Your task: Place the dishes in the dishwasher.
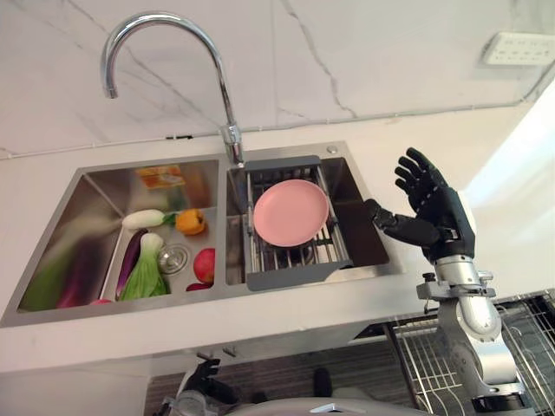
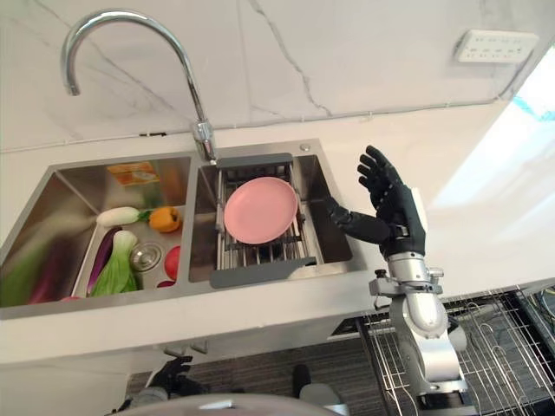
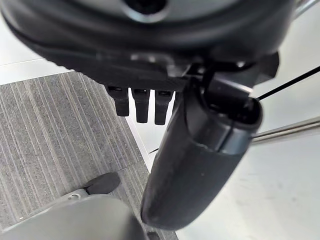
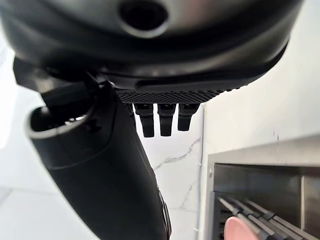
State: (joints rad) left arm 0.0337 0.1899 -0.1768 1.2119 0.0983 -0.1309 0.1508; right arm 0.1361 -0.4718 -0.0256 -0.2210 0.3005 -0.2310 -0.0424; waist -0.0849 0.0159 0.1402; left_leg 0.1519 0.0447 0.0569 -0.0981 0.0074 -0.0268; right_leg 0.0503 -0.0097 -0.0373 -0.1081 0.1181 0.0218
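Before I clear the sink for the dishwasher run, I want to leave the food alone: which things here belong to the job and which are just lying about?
Belongs to the job:
- pink plate, lying on the grey drying rack over the right basin
- right hand, open, raised beside the rack
- wire dishwasher rack, lower right

Just lying about:
- bok choy
- eggplant
- orange pepper
- white radish
- faucet

White marble wall (image 1: 364,61) with socket (image 1: 518,48); grey striped floor (image 3: 55,130).
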